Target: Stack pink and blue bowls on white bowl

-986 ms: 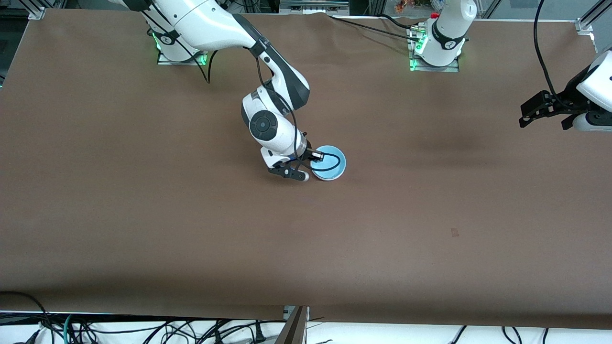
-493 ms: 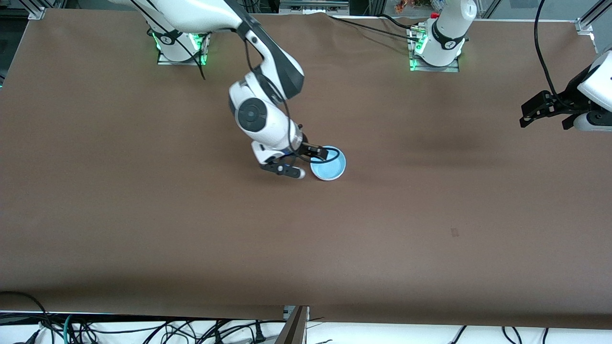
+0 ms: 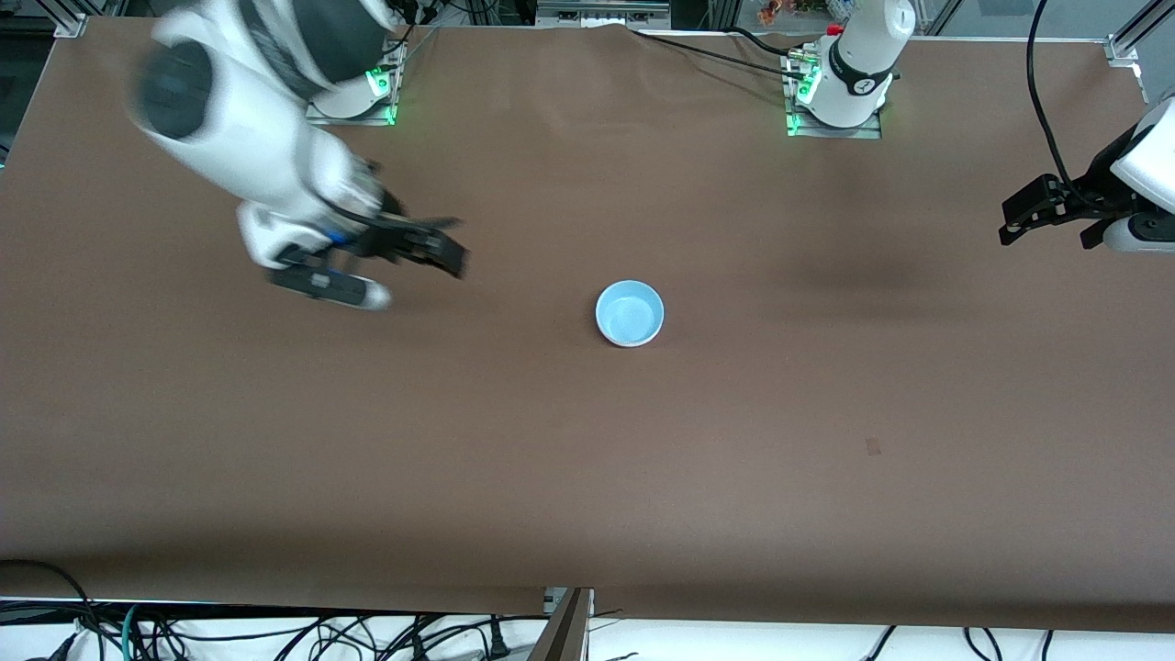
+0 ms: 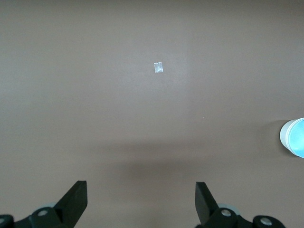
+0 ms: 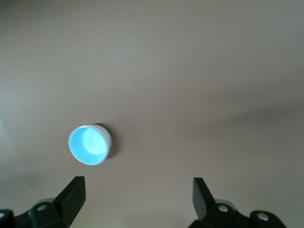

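A light blue bowl [image 3: 630, 313] stands upright in the middle of the brown table [image 3: 587, 459]. It also shows in the right wrist view [image 5: 88, 145] and at the edge of the left wrist view [image 4: 295, 137]. A pale outer wall [image 5: 108, 140] shows under its rim, and I cannot tell what it belongs to. The pink bowl and the white bowl are hidden. My right gripper [image 3: 439, 246] [image 5: 137, 186] hangs open and empty over bare table, off toward the right arm's end from the bowl. My left gripper [image 3: 1046, 234] [image 4: 140, 190] waits open and empty over the left arm's end.
A small pale mark [image 3: 873, 446] [image 4: 158, 68] lies on the table, nearer the front camera than the bowl. The two arm bases [image 3: 840, 101] [image 3: 353, 96] stand along the farthest edge. Loose cables [image 3: 275, 638] hang below the nearest edge.
My right gripper opened off the blue bowl's rim, then swung up and away toward the right arm's end. The bowl stayed where it was. The left arm has not moved.
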You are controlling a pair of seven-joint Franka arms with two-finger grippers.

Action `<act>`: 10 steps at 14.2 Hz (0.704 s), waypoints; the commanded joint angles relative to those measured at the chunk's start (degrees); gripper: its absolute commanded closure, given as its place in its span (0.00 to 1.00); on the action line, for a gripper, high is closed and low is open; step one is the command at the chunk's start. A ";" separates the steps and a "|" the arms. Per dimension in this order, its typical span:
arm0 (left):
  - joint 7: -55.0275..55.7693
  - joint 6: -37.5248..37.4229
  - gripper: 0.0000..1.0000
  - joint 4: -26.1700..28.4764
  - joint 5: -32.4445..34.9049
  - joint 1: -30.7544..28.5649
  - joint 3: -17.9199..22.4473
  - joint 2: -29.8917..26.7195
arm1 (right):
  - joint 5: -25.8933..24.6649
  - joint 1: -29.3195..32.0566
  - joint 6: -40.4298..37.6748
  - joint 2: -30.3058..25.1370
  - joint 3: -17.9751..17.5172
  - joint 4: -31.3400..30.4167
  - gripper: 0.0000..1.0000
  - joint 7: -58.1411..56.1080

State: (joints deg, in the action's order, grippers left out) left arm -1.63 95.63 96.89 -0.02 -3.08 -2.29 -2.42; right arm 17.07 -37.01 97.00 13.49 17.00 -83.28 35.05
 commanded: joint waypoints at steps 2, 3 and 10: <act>-0.75 -1.32 0.00 -1.62 0.81 -0.44 -0.35 0.58 | -1.51 -0.43 -3.73 -3.64 5.84 -2.06 0.00 -3.41; -0.75 -1.32 0.00 -1.70 0.81 -0.35 -0.44 0.58 | -3.17 -0.43 -4.79 -4.08 6.64 -2.06 0.00 -3.32; -0.75 -1.32 0.00 -1.70 0.81 -0.44 -0.52 0.58 | -11.95 24.21 -4.28 -12.25 -13.07 -8.82 0.00 -11.65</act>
State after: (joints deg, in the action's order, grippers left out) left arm -1.63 95.62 96.86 -0.02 -3.09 -2.37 -2.42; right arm 7.94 -23.23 91.75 5.06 14.84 -88.07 26.06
